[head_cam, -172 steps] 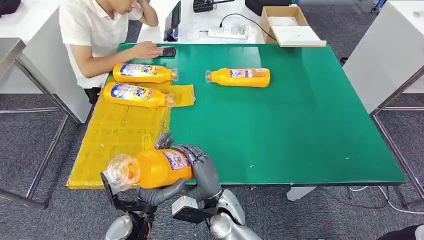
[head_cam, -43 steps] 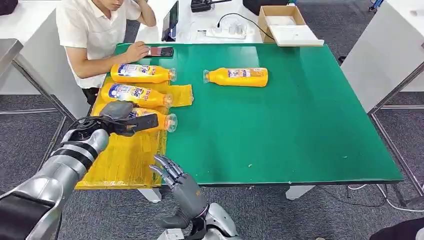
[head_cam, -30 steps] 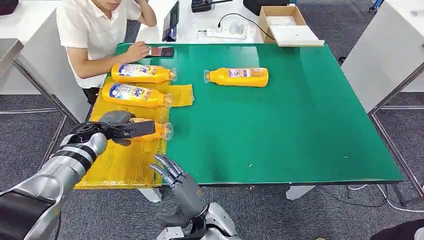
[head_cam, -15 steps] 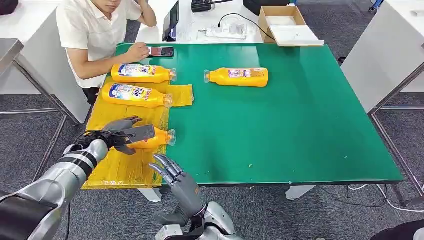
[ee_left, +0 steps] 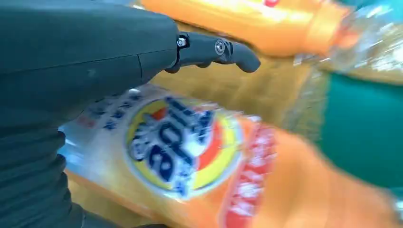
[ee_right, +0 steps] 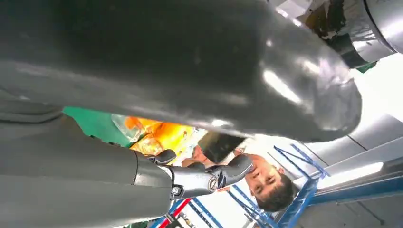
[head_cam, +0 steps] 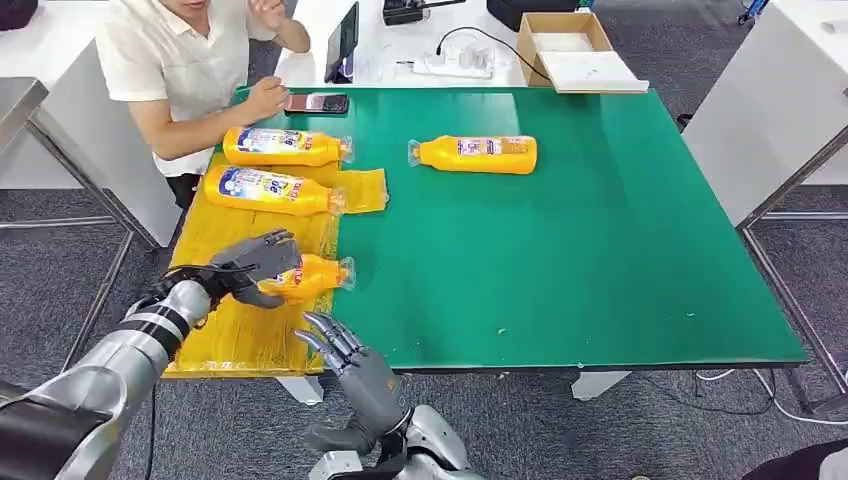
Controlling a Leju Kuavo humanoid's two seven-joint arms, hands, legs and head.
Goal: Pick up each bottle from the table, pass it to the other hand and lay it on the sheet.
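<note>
An orange bottle (head_cam: 315, 275) lies on its side on the yellow sheet (head_cam: 230, 330), its clear cap at the sheet's right edge. My left hand (head_cam: 255, 268) is over its base end with fingers spread and lifted off it. The left wrist view shows that bottle's label (ee_left: 180, 147) close under the palm and a finger (ee_left: 218, 47) held straight away from it. Two more bottles (head_cam: 285, 147) (head_cam: 272, 189) lie farther back on the sheet. Another bottle (head_cam: 475, 154) lies on the green table (head_cam: 600, 250). My right hand (head_cam: 350, 362) hangs open at the table's front edge.
A person sits at the far left corner with one hand by a phone (head_cam: 318, 102). Behind the table are a tablet (head_cam: 345, 40), a power strip (head_cam: 455, 62) and a cardboard box (head_cam: 570, 45). White tables stand at both sides.
My left hand brought the bottle toward the near part of the sheet, laid it down and spread its fingers off it. The right hand let go of the bottle and moved a little.
</note>
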